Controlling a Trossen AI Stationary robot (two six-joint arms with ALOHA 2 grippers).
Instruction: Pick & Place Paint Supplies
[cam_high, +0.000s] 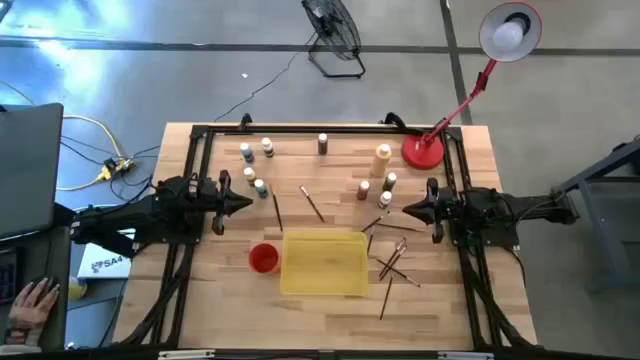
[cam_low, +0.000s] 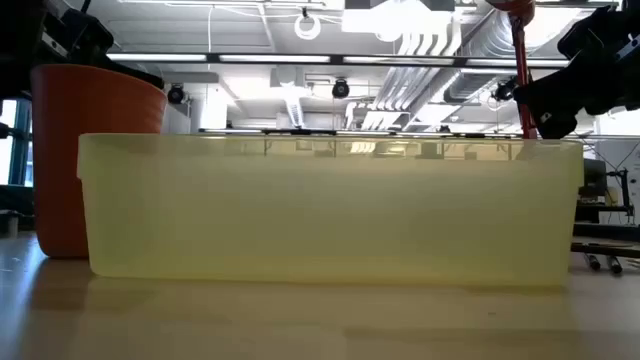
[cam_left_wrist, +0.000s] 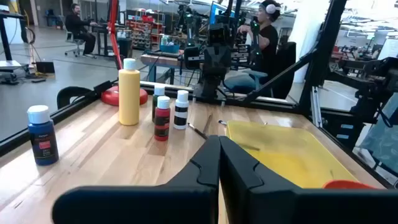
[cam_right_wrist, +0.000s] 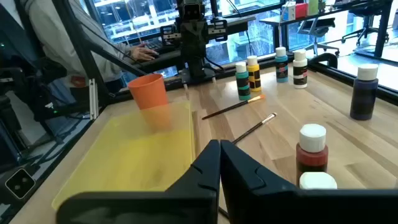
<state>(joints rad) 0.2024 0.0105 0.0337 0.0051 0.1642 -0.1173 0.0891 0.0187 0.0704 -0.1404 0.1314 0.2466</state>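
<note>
Seen from above, we find a pale wooden table (cam_high: 330, 300) with a black frame (cam_high: 300, 130) along its far edge and both sides. The left gripper (cam_high: 243, 203) hangs above the left side with its two dark fingers pressed together on nothing; the right gripper (cam_high: 408, 209) mirrors it on the right side, likewise closed and empty. Between their tips we see paintbrushes and small bottles on the wood.

Near the far left corner stands a cluster of small paint bottles (cam_high: 255, 165), round-bodied with pale caps. One dark blue bottle (cam_high: 322, 144) stands alone at the middle of the far edge. Toward the far right corner we see a taller yellow bottle (cam_high: 382, 158) and a second bottle group (cam_high: 378, 190), beside the round red base of a lamp (cam_high: 422, 151).

Thin dark paintbrushes lie flat: two (cam_high: 312, 203) near the centre, and a crossed scatter (cam_high: 393, 262) near the right side.

At the near middle we see a rectangular tray (cam_high: 324, 263) of translucent yellow plastic, with nothing visible in it. A round red cup (cam_high: 263, 258) stands just beside its left wall; we cannot tell its contents.
</note>
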